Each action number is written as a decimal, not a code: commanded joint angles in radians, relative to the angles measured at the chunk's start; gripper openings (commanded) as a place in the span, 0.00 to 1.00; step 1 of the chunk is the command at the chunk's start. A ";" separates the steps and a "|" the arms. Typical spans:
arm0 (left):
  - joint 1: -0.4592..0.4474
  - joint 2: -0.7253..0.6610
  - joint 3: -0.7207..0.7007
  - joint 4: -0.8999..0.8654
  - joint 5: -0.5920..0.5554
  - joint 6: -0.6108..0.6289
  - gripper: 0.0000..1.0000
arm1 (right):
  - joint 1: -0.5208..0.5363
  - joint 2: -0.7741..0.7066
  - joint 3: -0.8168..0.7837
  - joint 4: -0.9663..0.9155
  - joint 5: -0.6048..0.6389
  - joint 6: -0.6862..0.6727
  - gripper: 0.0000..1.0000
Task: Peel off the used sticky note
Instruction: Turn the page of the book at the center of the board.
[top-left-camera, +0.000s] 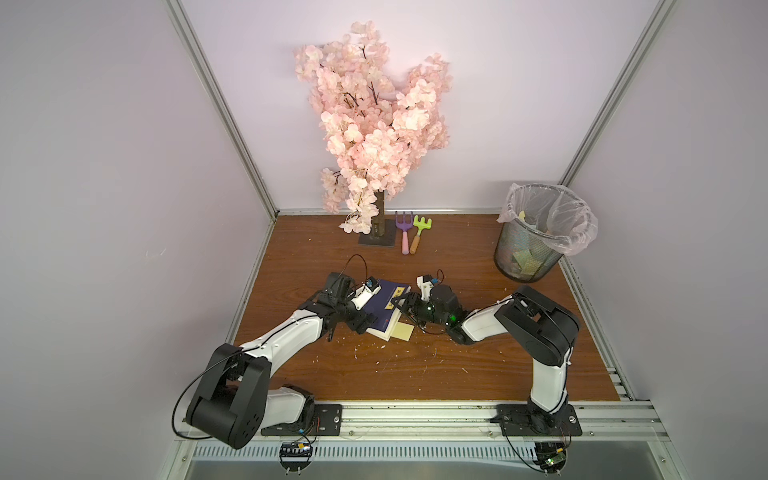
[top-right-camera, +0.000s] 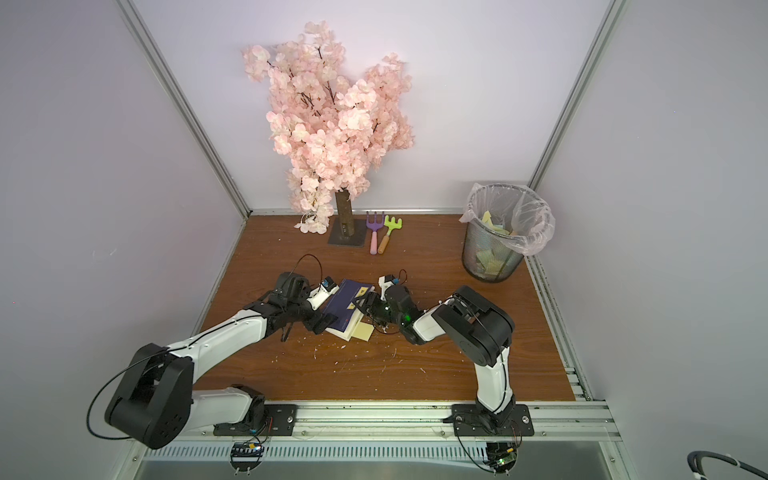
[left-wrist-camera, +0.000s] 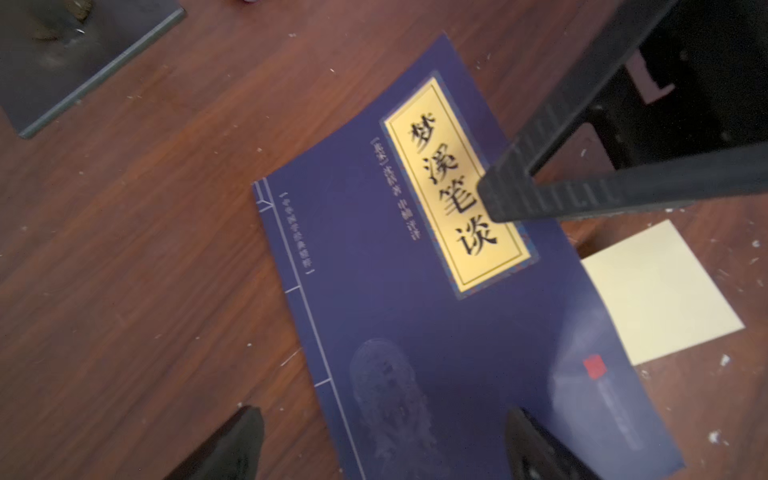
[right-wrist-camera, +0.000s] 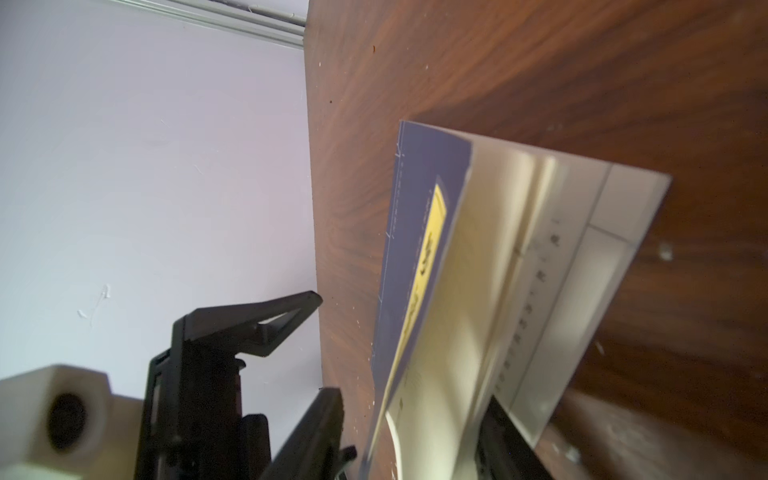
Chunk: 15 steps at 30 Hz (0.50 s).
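A dark blue book (top-left-camera: 384, 300) (top-right-camera: 341, 300) with a yellow title label lies mid-table. The pale yellow sticky note (top-left-camera: 404, 332) (top-right-camera: 361, 331) (left-wrist-camera: 660, 291) pokes out from under its near right corner. My left gripper (left-wrist-camera: 380, 419) (top-left-camera: 353, 326) hovers open over the book's near left part; one fingertip is above the wood, the other above the cover. My right gripper (right-wrist-camera: 411, 403) (top-left-camera: 399, 301) is at the book's right edge. Its jaws straddle the raised cover (right-wrist-camera: 415, 187) and some pages, and a gap shows beside the cover. One finger (left-wrist-camera: 505, 195) rests over the title label.
A wire bin (top-left-camera: 536, 237) with a plastic liner and discarded notes stands at the back right. A pink blossom tree (top-left-camera: 374, 124) on a dark base plate and two toy rakes (top-left-camera: 411, 232) are at the back. Small paper scraps dot the wooden table (top-left-camera: 457, 365).
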 joint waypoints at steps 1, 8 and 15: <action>-0.026 0.034 -0.013 0.061 -0.037 -0.015 0.90 | 0.004 0.009 0.039 0.031 -0.022 -0.009 0.47; -0.028 -0.025 0.008 -0.019 -0.051 -0.005 0.92 | 0.003 0.006 0.032 0.048 -0.013 0.012 0.09; -0.033 -0.139 0.093 -0.229 0.054 0.038 0.98 | 0.002 -0.055 0.022 -0.004 0.010 0.014 0.00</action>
